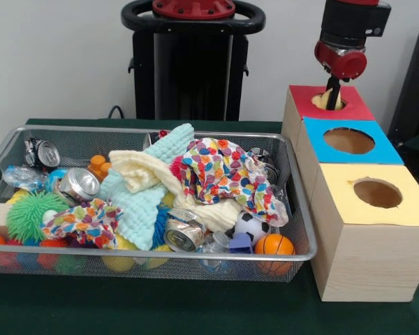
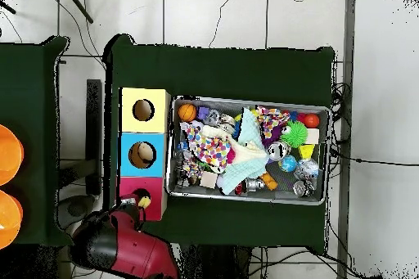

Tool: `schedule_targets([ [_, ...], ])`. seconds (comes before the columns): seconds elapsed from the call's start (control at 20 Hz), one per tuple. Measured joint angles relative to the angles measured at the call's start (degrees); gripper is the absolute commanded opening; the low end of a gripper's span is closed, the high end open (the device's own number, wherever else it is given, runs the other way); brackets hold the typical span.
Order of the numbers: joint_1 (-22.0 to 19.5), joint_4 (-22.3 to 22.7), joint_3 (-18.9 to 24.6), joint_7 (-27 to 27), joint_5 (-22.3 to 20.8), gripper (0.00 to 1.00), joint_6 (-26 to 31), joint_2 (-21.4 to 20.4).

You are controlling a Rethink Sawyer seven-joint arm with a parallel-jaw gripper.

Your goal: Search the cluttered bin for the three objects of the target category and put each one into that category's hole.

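My gripper (image 1: pixel 332 92) hangs over the red-topped box (image 1: pixel 353 108) at the far right, its tips down in the round hole (image 1: pixel 329 102). It is shut on a plain pale yellow soft toy (image 1: pixel 324 100) that sticks up at the hole's rim. In the overhead view the gripper (image 2: pixel 141 202) is over the red box (image 2: pixel 131 187) and the toy shows as a pale spot (image 2: pixel 145 202). The wire mesh bin (image 1: pixel 160 130) (image 2: pixel 245 99) is full of clutter. No tiger-striped toy shows in it.
A blue-topped box (image 1: pixel 387 150) and a yellow-topped box (image 1: pixel 412 202) stand in a row with the red one. The bin holds patterned cloths (image 1: pixel 223 171), a mint cloth (image 1: pixel 143 206), cans (image 1: pixel 79 183), a green puff ball (image 1: pixel 29 213), a basketball-patterned ball (image 1: pixel 274 244) and a small football (image 1: pixel 251 225).
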Motion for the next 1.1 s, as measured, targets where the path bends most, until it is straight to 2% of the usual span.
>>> schedule_targets([
  [0.65, -0.15, 0.06, 0.08, 0.0, -0.01, 0.0, 0.01, 0.08],
  [1.1, -1.6, 0.04, 0.95, 0.0, 0.01, 0.0, -0.62, 1.95],
])
